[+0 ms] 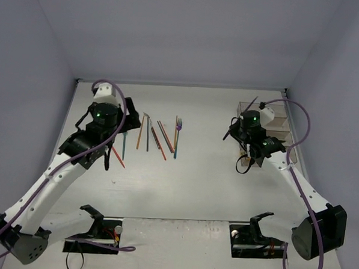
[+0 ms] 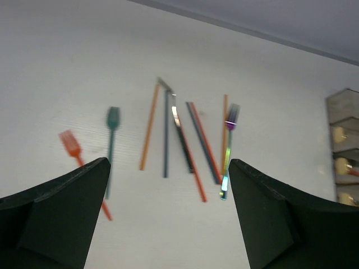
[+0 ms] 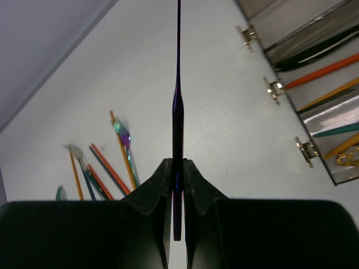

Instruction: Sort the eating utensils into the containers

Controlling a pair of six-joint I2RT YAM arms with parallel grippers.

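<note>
This is a robotics lab test cell: bare lavender-grey panels (image 1: pixel 173 32) close in a white counter (image 1: pixel 189 183) on three sides. The left arm (image 1: pixel 57 173) and right arm (image 1: pixel 300 186), trailing purple cables (image 1: pixel 288 101), are bolted at the frame's bottom edge.

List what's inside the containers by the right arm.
In the right wrist view the containers hold a black utensil, orange ones, a teal one and something gold. Their far ends run out of frame; from above the arm partly covers them.
</note>
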